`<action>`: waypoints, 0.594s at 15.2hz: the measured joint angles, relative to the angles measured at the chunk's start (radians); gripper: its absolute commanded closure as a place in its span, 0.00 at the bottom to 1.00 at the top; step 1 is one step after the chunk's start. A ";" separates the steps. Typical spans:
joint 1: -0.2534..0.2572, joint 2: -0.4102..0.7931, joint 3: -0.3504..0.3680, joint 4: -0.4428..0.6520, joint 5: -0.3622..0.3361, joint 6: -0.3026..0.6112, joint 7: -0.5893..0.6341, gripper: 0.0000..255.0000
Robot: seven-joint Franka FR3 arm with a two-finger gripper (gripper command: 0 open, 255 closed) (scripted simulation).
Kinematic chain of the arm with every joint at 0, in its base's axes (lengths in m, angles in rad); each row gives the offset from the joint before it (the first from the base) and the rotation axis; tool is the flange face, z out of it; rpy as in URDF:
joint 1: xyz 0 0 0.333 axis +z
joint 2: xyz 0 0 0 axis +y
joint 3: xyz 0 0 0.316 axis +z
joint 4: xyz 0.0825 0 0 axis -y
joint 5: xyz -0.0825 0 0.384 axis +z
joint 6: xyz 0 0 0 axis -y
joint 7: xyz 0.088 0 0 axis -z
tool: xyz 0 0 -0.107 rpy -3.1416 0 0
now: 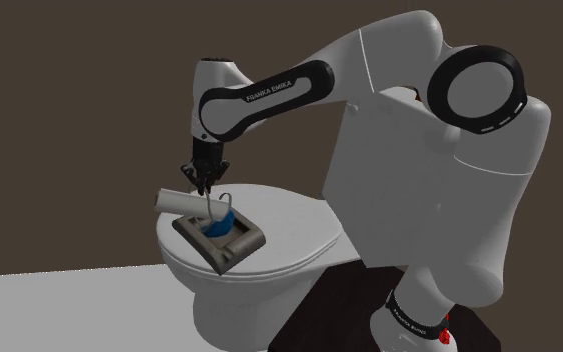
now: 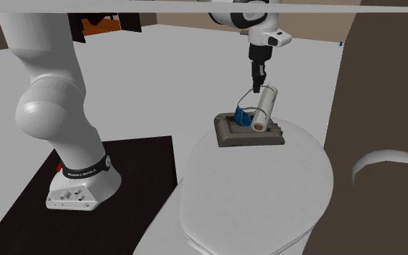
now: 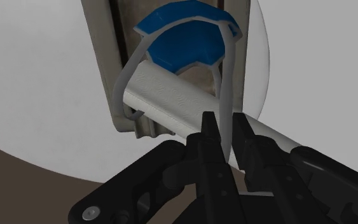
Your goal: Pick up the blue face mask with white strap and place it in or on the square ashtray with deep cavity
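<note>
The blue face mask [image 1: 217, 226] [image 2: 242, 117] [image 3: 184, 38] sits tilted in the cavity of the square grey-brown ashtray [image 1: 241, 252] [image 2: 249, 138] [image 3: 100, 63]. Its white strap loops up out of the tray. Just above the tray's far edge hangs my gripper [image 1: 205, 184] [image 2: 257, 82] [image 3: 225, 130], pointing down, its fingers close together and clasping the strap. A white cylinder [image 1: 184, 203] [image 2: 264, 107] [image 3: 171, 95] lies across the ashtray's rim, right under the fingers and inside the strap loop.
The ashtray rests on a white toilet's closed lid [image 1: 294, 232] [image 2: 267, 195]. My arm's base stands on a dark stand [image 1: 319, 315] [image 2: 140, 170] beside the toilet. A brown wall rises behind in the shoulder view.
</note>
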 measured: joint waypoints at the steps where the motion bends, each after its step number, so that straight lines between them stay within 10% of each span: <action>1: 0.000 0.000 0.000 0.000 0.000 0.000 0.000 1.00; 3: 0.000 0.001 0.000 0.000 0.000 0.001 0.000 1.00; 4: 0.000 0.001 0.000 0.000 0.000 0.001 0.000 0.00; 9: 0.000 0.001 0.000 0.000 0.000 0.001 0.000 0.00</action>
